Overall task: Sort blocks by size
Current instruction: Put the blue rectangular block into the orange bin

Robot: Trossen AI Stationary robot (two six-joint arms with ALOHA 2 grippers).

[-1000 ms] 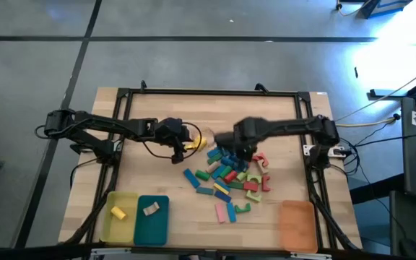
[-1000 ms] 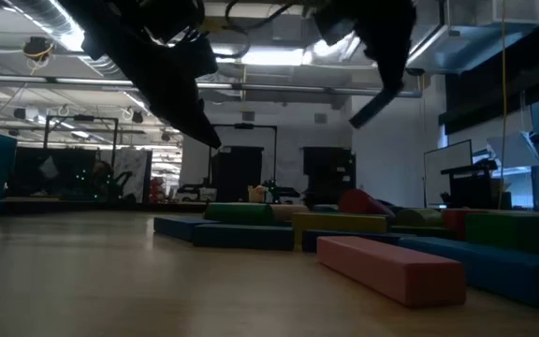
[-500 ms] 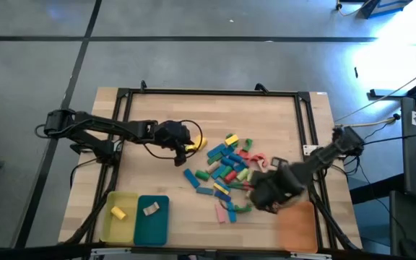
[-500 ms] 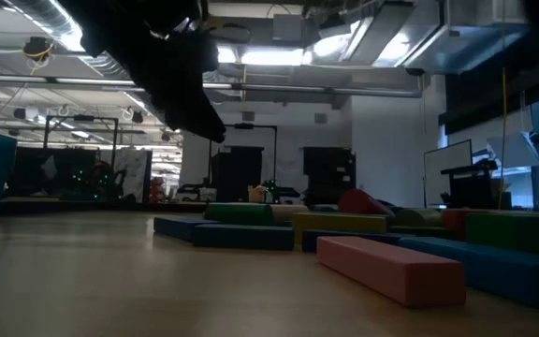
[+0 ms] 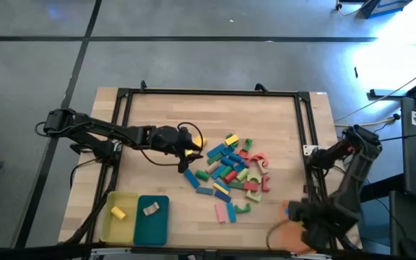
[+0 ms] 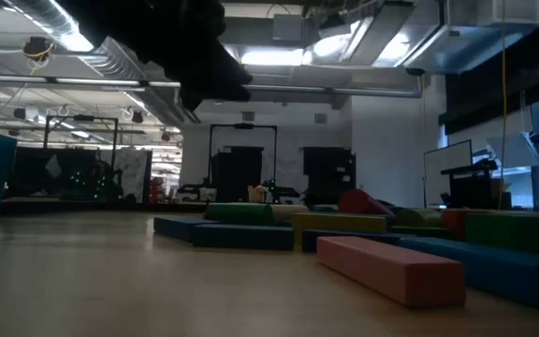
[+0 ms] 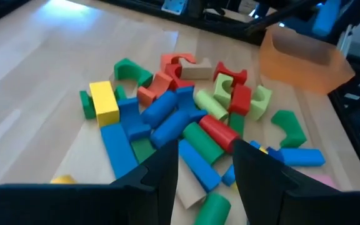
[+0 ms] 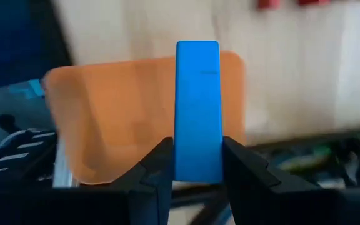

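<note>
Since the earlier frames, the right arm had swung away from the heap of blocks toward the table's 5 o'clock corner, while the left arm had barely shifted. The wooden table [image 5: 157, 123] filled the centre of the high view, framed by a black rail. At its 5 o'clock corner lay the orange tray [image 8: 124, 119], over which the right gripper [image 8: 196, 164] hovered; its fingers were clamped on one end of a long blue block [image 8: 197, 109] held level between them, above the tray's floor. At the 7 o'clock corner sat the yellow tray [image 5: 119, 224] and, touching its side, the teal tray [image 5: 152, 225]; each held one small block. The blocks [image 5: 228, 173] lay in a loose heap slightly toward 3 o'clock from the table's centre: blue bars, green and red arches, a yellow block, and a pink bar at the heap's 6 o'clock edge. The left gripper [image 7: 206, 164] hung at the heap's 9 o'clock side, its fingers apart with nothing between them, pointing at a blue bar [image 7: 195, 167] and a red cylinder [image 7: 217, 132] among the pile. A yellow block [image 7: 104, 103] stood at the heap's edge in the left wrist view.
</note>
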